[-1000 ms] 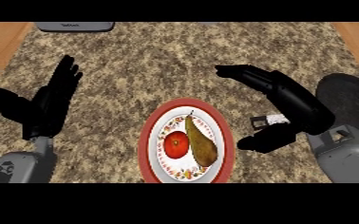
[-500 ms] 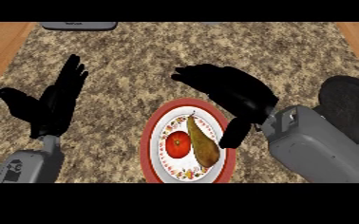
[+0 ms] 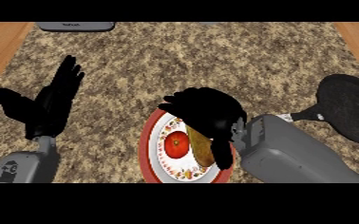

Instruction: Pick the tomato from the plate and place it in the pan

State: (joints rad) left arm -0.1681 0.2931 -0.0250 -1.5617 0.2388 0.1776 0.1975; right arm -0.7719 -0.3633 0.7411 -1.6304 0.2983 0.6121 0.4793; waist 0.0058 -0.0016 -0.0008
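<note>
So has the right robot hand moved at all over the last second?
Yes. The right robot hand has swung leftward from beside the red-rimmed round plate to over its upper edge, above the red tomato.

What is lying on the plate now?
On the plate lie a red tomato and a brownish pear. The right hand covers the plate's upper part, so anything there is hidden.

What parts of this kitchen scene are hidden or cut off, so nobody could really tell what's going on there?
All in the head view:
- Plate: its upper right rim is covered by the right hand.
- Pear: its top is under that hand.
- Tomato: whether the hand touches it cannot be told.
- Pan: cut off by the right edge.
- Grey object at the top: only its lower strip shows.
</note>
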